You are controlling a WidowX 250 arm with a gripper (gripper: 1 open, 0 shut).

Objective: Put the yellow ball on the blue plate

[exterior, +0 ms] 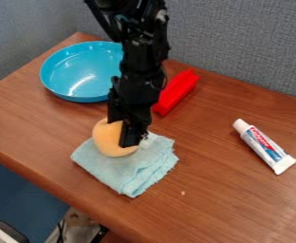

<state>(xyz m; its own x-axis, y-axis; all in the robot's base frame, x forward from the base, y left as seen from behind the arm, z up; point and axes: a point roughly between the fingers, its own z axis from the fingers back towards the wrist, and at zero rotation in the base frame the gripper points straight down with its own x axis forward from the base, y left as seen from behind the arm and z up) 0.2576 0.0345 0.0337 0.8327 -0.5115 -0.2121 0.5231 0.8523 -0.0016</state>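
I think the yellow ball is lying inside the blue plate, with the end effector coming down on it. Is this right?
Not quite. The camera view shows the yellow ball lying on the light-blue cloth, not inside the blue plate. The end effector is indeed down on it.
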